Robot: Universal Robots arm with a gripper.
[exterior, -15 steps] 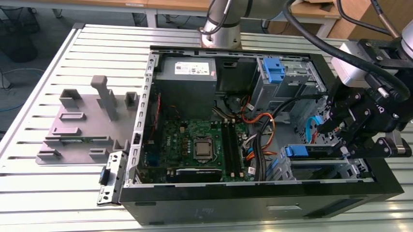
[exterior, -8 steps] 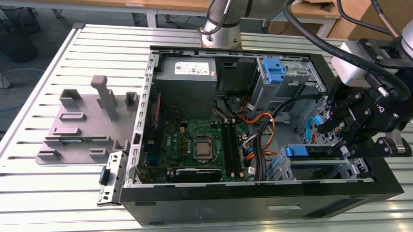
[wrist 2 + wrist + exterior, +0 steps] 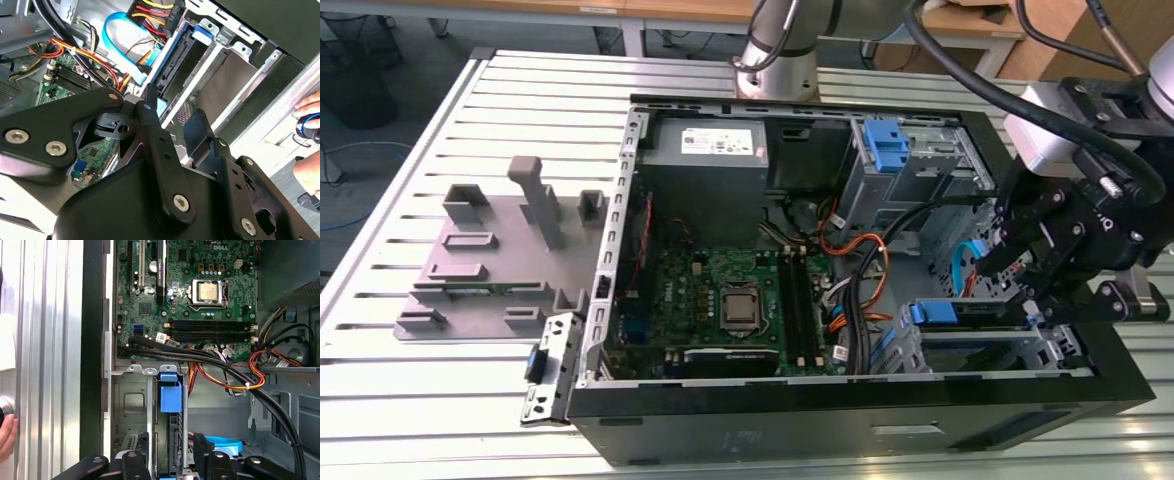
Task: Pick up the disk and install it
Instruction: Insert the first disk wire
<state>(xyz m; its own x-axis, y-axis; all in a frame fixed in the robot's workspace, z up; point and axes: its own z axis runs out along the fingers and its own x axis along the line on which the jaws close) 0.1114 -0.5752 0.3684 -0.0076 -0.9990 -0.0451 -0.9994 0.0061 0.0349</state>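
End effector (image 3: 171, 458) hangs over the disk (image 3: 172, 430) in the drive cage (image 3: 131, 405), fingers (image 3: 205, 457) apart.

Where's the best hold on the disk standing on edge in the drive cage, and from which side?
The disk sits on edge between the cage walls, so probably take its exposed narrow edge, pinched across the two flat faces beside the blue rail tab. Only the case's open side seems to give access; the open gripper straddles that edge there.

The motherboard (image 3: 720, 300) is green, the disk (image 3: 169, 400) blue-railed, the case (image 3: 854, 420) black, the ribbed table (image 3: 427, 400) silver.
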